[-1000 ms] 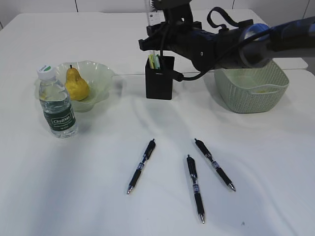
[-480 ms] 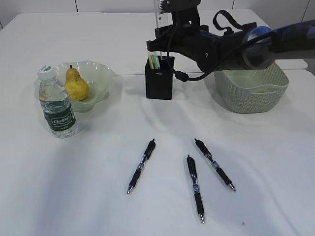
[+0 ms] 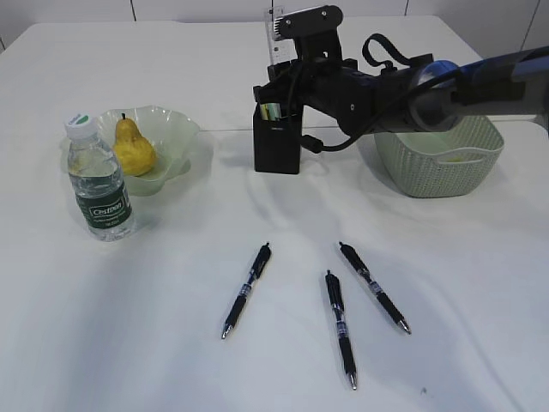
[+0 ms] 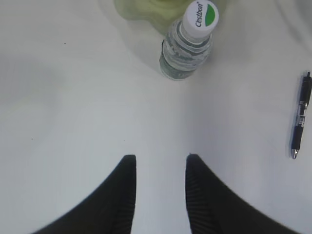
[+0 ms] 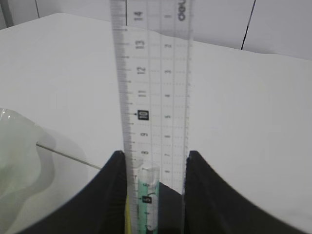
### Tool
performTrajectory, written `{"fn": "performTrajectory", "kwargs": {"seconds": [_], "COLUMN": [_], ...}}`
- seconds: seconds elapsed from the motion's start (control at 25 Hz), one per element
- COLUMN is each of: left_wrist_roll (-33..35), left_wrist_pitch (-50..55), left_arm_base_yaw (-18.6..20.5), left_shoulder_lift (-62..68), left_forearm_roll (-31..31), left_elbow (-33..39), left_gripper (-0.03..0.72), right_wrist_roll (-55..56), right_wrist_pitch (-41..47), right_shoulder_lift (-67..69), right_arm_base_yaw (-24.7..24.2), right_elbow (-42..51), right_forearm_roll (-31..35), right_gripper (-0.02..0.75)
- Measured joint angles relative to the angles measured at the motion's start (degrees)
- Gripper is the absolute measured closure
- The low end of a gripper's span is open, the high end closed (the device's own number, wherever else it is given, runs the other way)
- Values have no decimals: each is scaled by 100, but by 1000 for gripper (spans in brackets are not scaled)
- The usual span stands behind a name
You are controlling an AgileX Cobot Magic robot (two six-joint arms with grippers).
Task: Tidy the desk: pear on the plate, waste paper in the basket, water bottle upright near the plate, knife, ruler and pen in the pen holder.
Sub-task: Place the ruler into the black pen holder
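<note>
My right gripper point(image 3: 280, 93) point(image 5: 155, 154) is shut on a clear ruler point(image 3: 275, 33) point(image 5: 153, 97), held upright right above the black pen holder point(image 3: 276, 144); the ruler's lower end is hidden. A green knife point(image 5: 148, 197) stands in the holder. The yellow pear point(image 3: 133, 148) lies on the pale green plate point(image 3: 178, 129). Next to it the water bottle point(image 3: 99, 184) point(image 4: 187, 46) stands upright. Three black pens point(image 3: 246, 289) point(image 3: 340, 326) point(image 3: 373, 286) lie on the table. My left gripper point(image 4: 161, 158) hangs open above bare table, short of the bottle.
A green woven basket point(image 3: 437, 163) stands at the right behind the right arm, with something pale inside. One pen point(image 4: 302, 114) lies at the right edge of the left wrist view. The plate's rim point(image 4: 141, 7) shows beyond the bottle.
The right gripper has shifted slightly right and down with the ruler, closer over the pen holder. The pens, bottle and pear have not moved.
</note>
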Motion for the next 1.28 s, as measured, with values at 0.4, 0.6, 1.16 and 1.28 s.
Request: {"fn": "performTrajectory", "kwargs": {"seconds": [0.4,0.6,1.16,1.28], "left_wrist_roll": [0,0,0,0], "left_wrist_pitch": [-22,-27,-130,-141], "left_arm_base_yaw": [0,0,0,0], "left_shoulder_lift": [0,0,0,0], "left_forearm_roll": [0,0,0,0], "left_elbow": [0,0,0,0], "left_gripper": [452,451,451,451], "right_wrist_roll": [0,11,11,11], "right_wrist_pitch": [-173,-358,-505,-505], "right_shoulder_lift": [155,214,402,402], "right_arm_base_yaw": [0,0,0,0], "right_elbow": [0,0,0,0], "right_forearm_roll": [3,3,13,13], "right_gripper": [439,439,439,438]}}
